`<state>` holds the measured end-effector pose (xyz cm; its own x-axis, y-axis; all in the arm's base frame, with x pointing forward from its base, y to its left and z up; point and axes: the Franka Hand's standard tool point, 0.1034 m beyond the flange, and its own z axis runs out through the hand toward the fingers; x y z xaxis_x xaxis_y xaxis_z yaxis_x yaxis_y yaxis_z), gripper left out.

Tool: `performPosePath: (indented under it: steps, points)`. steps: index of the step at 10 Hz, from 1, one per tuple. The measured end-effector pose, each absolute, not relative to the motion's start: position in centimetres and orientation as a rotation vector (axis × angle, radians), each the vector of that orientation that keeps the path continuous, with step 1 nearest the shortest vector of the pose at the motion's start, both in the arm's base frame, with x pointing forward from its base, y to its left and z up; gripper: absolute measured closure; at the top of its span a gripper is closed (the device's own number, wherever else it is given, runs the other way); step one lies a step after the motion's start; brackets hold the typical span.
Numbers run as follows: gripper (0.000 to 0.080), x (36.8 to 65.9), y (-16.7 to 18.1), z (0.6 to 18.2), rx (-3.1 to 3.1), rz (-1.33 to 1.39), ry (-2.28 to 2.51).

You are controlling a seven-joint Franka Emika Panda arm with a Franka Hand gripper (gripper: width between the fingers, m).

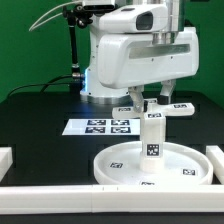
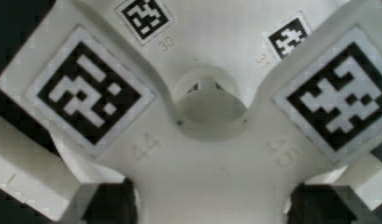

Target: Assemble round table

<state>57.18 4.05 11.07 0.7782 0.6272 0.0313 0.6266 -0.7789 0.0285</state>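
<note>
The large rimmed round disc (image 1: 120, 168) lies flat on the black table near the front. The short thick leg (image 1: 151, 135) stands upright on its middle, a tag on its side. The cross-shaped base (image 1: 168, 109) sits on top of the leg. My gripper (image 1: 150, 98) comes down on it from above. In the wrist view the base (image 2: 209, 105) fills the picture, with tagged arms spreading from a round hub. One arm runs between my dark fingers (image 2: 120, 200), and my gripper (image 2: 214, 205) is closing on it. The joint between leg and base is hidden.
The marker board (image 1: 108, 126) lies behind the disc near the robot's pedestal. Plain white border blocks run along the front (image 1: 90, 200), the exterior view's left (image 1: 5, 158) and right (image 1: 215, 155). A black stand (image 1: 72, 50) rises at the back.
</note>
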Motion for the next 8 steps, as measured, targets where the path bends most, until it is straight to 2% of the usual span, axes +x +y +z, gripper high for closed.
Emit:
performPosePath:
  steps: [1, 2, 3, 4, 5, 8]
  points:
    - [0.0377, 57.26, 4.05, 11.14, 2.946, 0.065, 1.038]
    - [0.0457, 57.29, 4.07, 11.23, 2.947, 0.067, 1.038]
    - [0.0457, 57.1, 4.11, 11.31, 2.957, 0.058, 1.022]
    - [0.0651, 57.1, 4.07, 11.25, 2.968, 0.057, 0.991]
    - [0.0755, 57.12, 4.02, 11.25, 2.974, 0.057, 0.975]
    - [0.0791, 57.15, 3.77, 11.25, 3.065, 0.06, 0.658]
